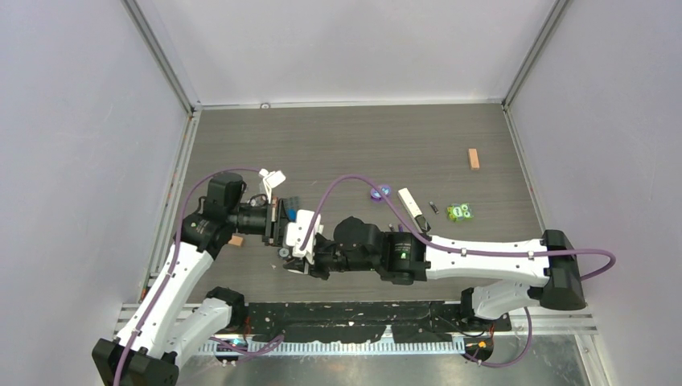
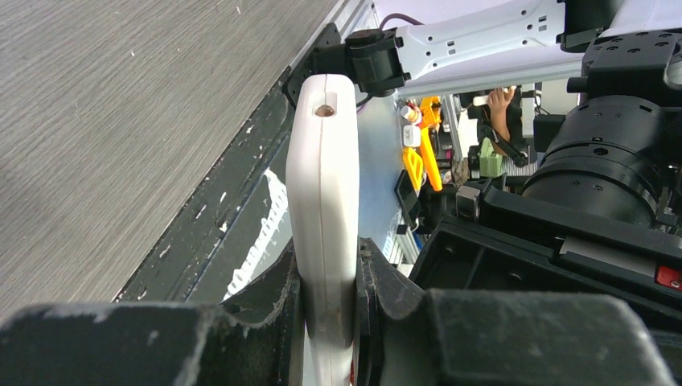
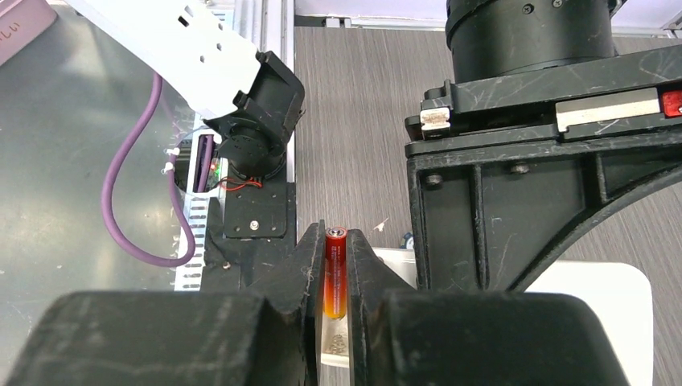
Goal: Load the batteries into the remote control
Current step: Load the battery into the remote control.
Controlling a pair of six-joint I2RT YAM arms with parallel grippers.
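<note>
**A:** Top view first. Where are your grippers?

**B:** Your left gripper [image 1: 281, 221] and right gripper [image 1: 301, 260] meet over the near-left part of the table [image 1: 362, 137], with a wider white remote [image 1: 301, 232] between them. The narrow white remote [image 1: 412, 207], black at its near end, lies flat on the table well apart to the right, with no gripper on it. A small dark battery [image 1: 434, 207] lies just beside it.

**A:** Left wrist?

**B:** Your left gripper [image 2: 328, 261] is clamped on the wider white remote [image 2: 323, 177]. It's seen edge-on, with a pad pressed on each flat face. The remote sticks out past the fingertips and has a small round hole at its far end.

**A:** Right wrist?

**B:** Your right gripper [image 3: 335, 241] pinches the reddish-orange battery [image 3: 335, 277] lengthwise between its fingers, with the cap end poking out at the tips. The wider white remote [image 3: 611, 293] sits just beneath it. I can't tell whether the battery touches it.
</note>
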